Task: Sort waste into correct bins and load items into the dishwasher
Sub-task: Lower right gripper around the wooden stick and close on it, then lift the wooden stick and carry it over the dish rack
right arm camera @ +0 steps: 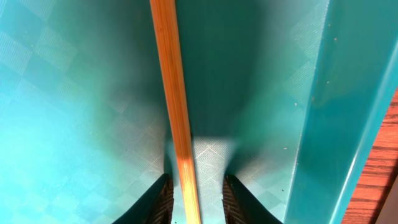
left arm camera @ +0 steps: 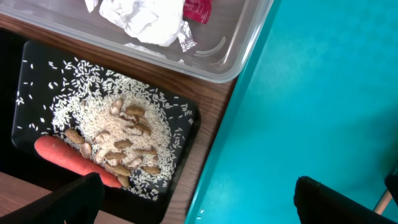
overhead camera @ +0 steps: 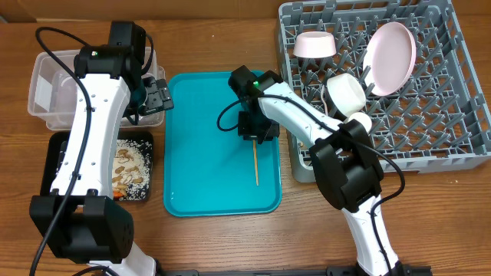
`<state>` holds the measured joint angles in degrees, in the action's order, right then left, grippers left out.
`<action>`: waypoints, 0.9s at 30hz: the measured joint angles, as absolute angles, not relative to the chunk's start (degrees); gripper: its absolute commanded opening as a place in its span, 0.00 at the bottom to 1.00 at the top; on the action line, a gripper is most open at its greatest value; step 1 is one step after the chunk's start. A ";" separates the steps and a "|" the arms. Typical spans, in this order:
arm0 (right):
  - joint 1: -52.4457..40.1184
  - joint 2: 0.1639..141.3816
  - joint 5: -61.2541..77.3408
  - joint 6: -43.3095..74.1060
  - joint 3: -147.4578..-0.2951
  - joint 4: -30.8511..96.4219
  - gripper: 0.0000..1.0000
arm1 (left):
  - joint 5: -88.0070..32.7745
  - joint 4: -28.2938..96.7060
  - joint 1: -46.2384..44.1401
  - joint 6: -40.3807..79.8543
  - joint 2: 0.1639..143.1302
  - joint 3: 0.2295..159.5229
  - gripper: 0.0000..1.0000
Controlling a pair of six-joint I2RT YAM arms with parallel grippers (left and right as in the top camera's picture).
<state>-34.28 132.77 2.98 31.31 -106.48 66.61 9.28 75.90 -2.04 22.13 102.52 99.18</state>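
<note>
on our right gripper the jaws stand narrowly apart astride the thin wooden chopstick, a gap on one side — we judge them lined up to pinch it off the flat teal plastic tray. the left gripper jaws hang wide, empty, near the shallow black tray. print on the red snack wrapper — unreadable.

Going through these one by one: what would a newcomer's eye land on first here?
The bright teal tray in the middle, bare but for one wooden chopstick, with the right gripper straddling its middle. Next, the big grey dish rack at right, holding a plate and bowls, and the black tray at left with rice and an orange carrot.
</note>
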 measured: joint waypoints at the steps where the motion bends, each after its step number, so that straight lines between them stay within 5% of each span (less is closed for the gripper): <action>1: -34.28 132.77 3.01 31.31 -106.48 66.61 0.26 | 9.28 75.90 -2.04 22.13 102.52 99.18 1.00; 27: -35.73 132.49 1.87 31.31 -105.51 64.03 0.09 | 9.28 75.90 -2.04 22.13 102.52 99.18 1.00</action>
<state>-35.73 132.49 1.87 31.31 -105.51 64.03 9.28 75.90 -2.04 22.13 102.52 99.18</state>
